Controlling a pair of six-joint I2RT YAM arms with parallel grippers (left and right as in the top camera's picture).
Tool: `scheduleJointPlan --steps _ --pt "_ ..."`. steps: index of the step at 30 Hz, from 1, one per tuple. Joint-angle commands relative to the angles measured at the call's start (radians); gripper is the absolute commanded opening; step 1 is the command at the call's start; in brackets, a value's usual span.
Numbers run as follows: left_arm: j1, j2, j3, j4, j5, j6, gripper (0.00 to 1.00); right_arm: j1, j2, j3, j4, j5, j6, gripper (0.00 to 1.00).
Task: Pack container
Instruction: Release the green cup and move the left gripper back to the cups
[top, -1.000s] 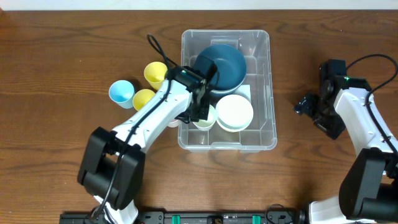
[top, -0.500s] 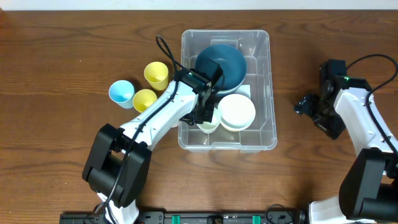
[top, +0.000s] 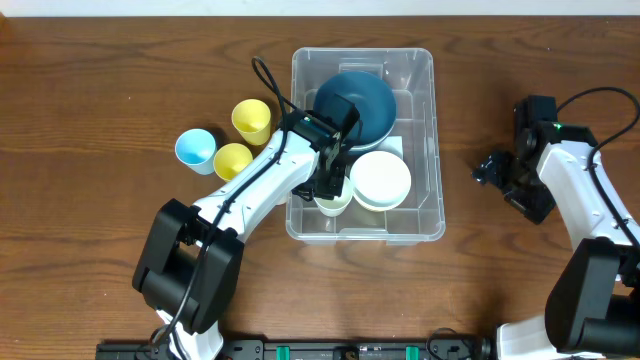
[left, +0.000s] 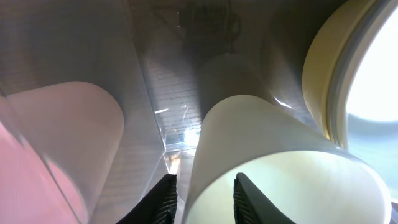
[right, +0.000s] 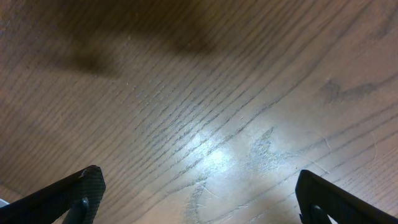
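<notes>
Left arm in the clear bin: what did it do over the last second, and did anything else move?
The left pincer reached further into the container, shifting the pale cup slightly rightward, beside the white bowl. Its fingers now straddle the cup's rim; it is letting go. The blue bowl, the four cups outside and the right pincer stayed put.

On the table (top: 100, 250), the container (top: 425, 205) sits at centre. Inside it, a large bowl (top: 370, 105) lies at the far end, with a smaller bowl (top: 382, 180) in front and a cup (top: 333, 203) left of that. A cluster of cups (top: 232, 159) stands outside its left wall.
</notes>
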Motion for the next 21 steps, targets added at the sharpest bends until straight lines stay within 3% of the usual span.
scheduleJointPlan --steps 1,9,21 --pt "0.012 0.003 0.015 -0.002 -0.016 -0.002 0.33 -0.004 0.002 0.001 0.000 0.008 0.013 0.99" --pt "0.066 0.000 0.050 0.000 -0.016 0.063 0.49 -0.004 0.002 0.001 0.000 0.008 0.013 0.99" --pt "0.082 -0.007 0.310 -0.148 -0.015 0.087 0.50 -0.004 0.002 0.001 0.000 0.008 0.013 0.99"
